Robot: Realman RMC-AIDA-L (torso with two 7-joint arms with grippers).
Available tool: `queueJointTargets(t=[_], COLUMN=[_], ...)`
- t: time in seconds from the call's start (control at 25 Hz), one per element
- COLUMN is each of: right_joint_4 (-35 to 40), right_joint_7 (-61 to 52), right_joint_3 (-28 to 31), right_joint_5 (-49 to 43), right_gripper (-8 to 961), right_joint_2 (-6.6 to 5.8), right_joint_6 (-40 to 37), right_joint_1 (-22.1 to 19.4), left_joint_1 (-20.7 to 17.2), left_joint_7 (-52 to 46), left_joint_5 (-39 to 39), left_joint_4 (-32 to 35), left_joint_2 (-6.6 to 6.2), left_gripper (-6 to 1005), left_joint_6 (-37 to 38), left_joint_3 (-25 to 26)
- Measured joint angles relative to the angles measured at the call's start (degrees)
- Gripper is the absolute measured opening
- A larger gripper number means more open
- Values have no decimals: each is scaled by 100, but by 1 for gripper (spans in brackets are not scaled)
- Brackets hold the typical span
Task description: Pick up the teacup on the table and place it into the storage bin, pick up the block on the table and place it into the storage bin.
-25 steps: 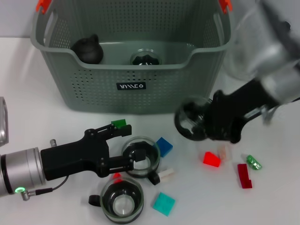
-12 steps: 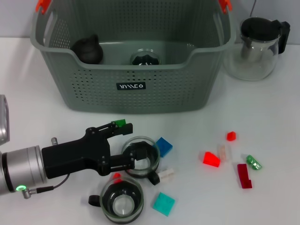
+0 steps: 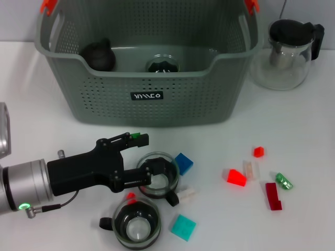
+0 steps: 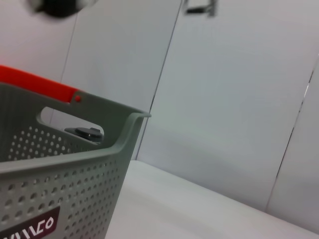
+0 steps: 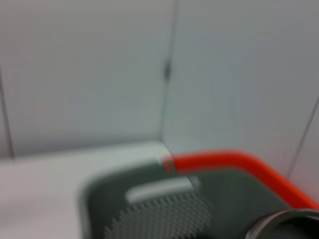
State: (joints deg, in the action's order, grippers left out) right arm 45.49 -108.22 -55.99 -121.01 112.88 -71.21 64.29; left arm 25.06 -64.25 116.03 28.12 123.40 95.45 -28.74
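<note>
A glass teacup (image 3: 158, 175) with a black base stands on the white table in front of the storage bin (image 3: 146, 97). My left gripper (image 3: 149, 157) is open at this teacup. One finger is above the cup and the other lies outside its far rim, beside a small green block (image 3: 135, 136). A second glass teacup (image 3: 136, 225) stands nearer the front edge. A blue block (image 3: 182, 163) and a cyan block (image 3: 183, 227) lie close by. The bin holds a black pot (image 3: 98, 55) and a glass cup (image 3: 163, 65). My right gripper is out of view.
A glass teapot with a black lid (image 3: 287, 52) stands right of the bin. Red (image 3: 236, 177), dark red (image 3: 272, 196), green (image 3: 283, 180) and small red (image 3: 258, 151) blocks lie scattered at the right. The wrist views show the bin's wall (image 4: 60, 164) and its orange-clipped handle (image 5: 174, 209).
My right arm, which carried a glass cup at the right one second ago, has left the head view. The teapot and the small red block now show. My left gripper has barely moved.
</note>
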Motion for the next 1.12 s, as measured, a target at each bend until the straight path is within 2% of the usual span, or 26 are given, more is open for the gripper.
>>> queueJointTargets(t=[0.24, 0.4, 0.6, 1.12], right_joint_4=[-1078, -1397, -1691, -1796], right_joint_7=[531, 656, 757, 687], right_joint_3=[-470, -633, -712, -910], right_joint_5=[-698, -919, -935, -1105], right_gripper=[55, 54, 55, 65], right_joint_2=[313, 462, 498, 583], right_joint_6=[1648, 2272, 2665, 2778], right_joint_1=[326, 364, 365, 258], left_joint_1=[8, 8, 10, -26], left_joint_7=[0, 0, 10, 4], left_joint_5=[-32, -70, -73, -81], left_joint_4=[-1, -4, -16, -17], left_joint_2=[-8, -9, -9, -2], left_gripper=[810, 810, 810, 810], left_joint_6=[-1, -26, -50, -54], left_joint_3=[0, 0, 0, 0])
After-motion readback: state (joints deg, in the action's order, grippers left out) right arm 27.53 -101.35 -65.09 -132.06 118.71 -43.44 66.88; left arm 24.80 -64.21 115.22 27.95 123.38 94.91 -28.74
